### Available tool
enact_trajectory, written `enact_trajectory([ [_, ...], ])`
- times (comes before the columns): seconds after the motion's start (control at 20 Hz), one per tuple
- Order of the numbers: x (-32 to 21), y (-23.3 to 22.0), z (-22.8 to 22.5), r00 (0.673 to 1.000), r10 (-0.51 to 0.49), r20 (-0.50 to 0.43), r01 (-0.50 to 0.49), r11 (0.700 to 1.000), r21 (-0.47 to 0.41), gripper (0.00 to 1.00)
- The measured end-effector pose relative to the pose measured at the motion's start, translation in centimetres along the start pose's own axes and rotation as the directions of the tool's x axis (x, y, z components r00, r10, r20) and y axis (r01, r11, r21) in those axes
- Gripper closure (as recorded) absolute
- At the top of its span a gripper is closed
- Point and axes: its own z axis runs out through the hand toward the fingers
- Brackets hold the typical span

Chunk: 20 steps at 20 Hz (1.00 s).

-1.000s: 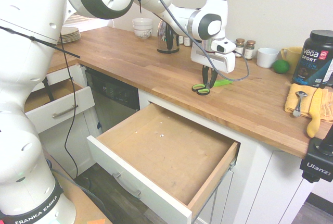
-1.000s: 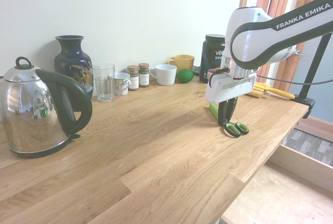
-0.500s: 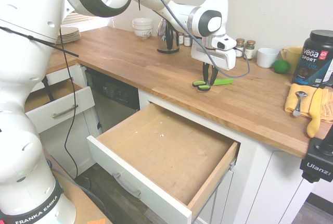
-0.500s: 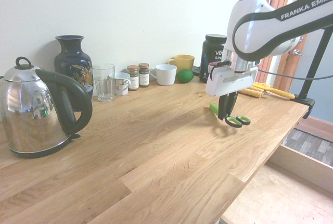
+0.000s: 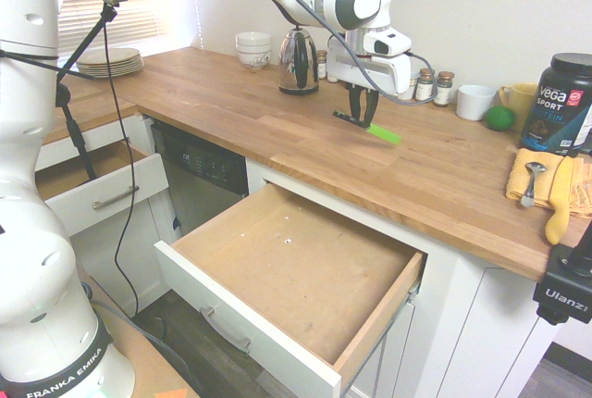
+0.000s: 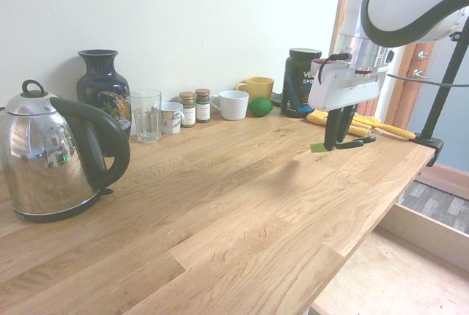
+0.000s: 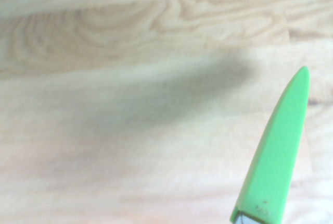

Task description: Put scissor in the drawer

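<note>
Scissor [image 5: 373, 127] clamped in the closed gripper [image 5: 360, 118], hanging clear above the countertop [image 5: 277, 120]. Pickup done; carrying to the open drawer [image 5: 296, 273], below and toward the counter's front edge, and release remain.

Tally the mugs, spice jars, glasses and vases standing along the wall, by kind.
Mugs: 3 (patterned mug, white mug, yellow mug)
Spice jars: 2
Glass: 1
Vase: 1
Total: 7
</note>
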Motion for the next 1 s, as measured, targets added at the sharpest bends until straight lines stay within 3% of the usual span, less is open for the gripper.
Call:
enact_trajectory([
  [0.3, -4.4, 2.9, -3.7, 1.0, -0.015, -0.008, 0.015, 1.0, 0.003, 1.0],
  [0.5, -9.0, 5.9, -5.0, 0.997, -0.074, 0.021, 0.074, 0.997, -0.017, 1.0],
  [0.7, -11.5, 9.3, -5.5, 0.985, -0.16, 0.059, 0.162, 0.986, -0.028, 1.0],
  [1.0, -13.1, 13.9, -4.5, 0.983, -0.165, 0.083, 0.169, 0.985, -0.044, 1.0],
])
